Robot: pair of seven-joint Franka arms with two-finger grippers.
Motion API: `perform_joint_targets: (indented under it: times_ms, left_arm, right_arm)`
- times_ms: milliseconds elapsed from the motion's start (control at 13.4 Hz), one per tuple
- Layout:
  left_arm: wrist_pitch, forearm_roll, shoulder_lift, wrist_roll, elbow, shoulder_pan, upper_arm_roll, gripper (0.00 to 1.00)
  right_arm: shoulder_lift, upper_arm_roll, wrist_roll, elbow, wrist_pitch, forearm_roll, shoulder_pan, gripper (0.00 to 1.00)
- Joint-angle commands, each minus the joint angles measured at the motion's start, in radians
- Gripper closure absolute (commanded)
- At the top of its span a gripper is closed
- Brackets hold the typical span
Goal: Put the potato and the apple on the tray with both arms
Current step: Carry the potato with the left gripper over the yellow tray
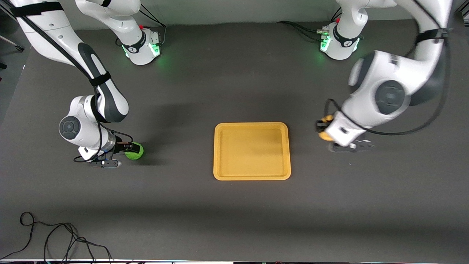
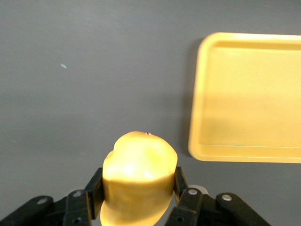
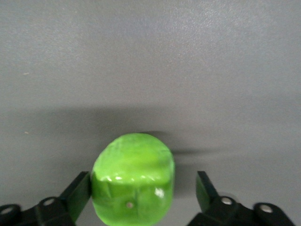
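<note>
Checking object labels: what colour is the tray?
Yellow-orange, plain, no pattern: the tray shows best in the front view.

Tray (image 1: 252,176) lies between apple (image 1: 135,152) and, seemingly raised, potato (image 1: 324,135).

The potato (image 2: 138,176) looks smooth and waxy with a soft sheen. The apple (image 3: 133,181) is glossy, translucent-looking plastic. The tray (image 1: 252,151) is smooth matt plastic; the table (image 1: 234,212) is matt dark grey.

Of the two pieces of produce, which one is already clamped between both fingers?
The potato, in the left gripper with a finger pressed against each side. The apple touches only one finger of the right gripper; a gap remains at the other.
</note>
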Motion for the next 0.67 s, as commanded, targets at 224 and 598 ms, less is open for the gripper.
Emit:
perform_joint_targets:
  times_ms: [224,598]
  left_arm:
    - [0.197,-0.001,0.18,-0.25,0.058,-0.162,0.015,0.74]
    - [0.315,0.007,0.311,-0.322,0.058,-0.203,0.015,0.73]
  right_arm:
    - [-0.009,0.0,-0.007,0.044,-0.037,0.016,0.01,0.7]
    - [-0.052,0.017,-0.01,0.349,-0.505,0.016,0.028,0.75]
